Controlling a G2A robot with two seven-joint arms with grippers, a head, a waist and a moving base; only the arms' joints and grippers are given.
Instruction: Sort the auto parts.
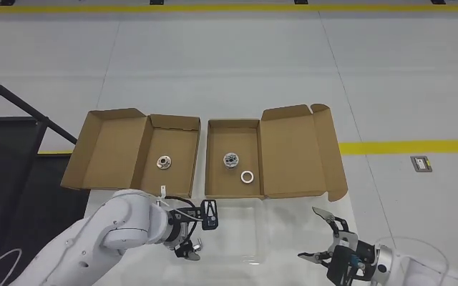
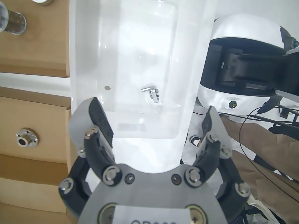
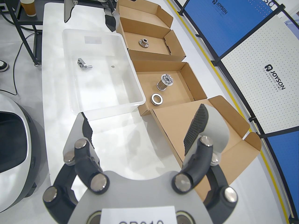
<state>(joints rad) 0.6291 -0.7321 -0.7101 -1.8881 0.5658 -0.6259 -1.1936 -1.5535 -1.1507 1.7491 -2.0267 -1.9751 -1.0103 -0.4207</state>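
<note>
you're nearing the end: three parts (image 1: 230, 159) sitting boxed, a bracket (image 3: 82, 64) waiting in the tray (image 3: 109, 109), left gripper (image 2: 151, 104) and right gripper (image 3: 142, 113) hanging spread, empty.

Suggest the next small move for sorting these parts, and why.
Probably lower the left gripper onto the small metal bracket. It is the only sizeable part lying in the clear tray, the open, empty gripper hovers near that end, and the right gripper is farther off.
</note>
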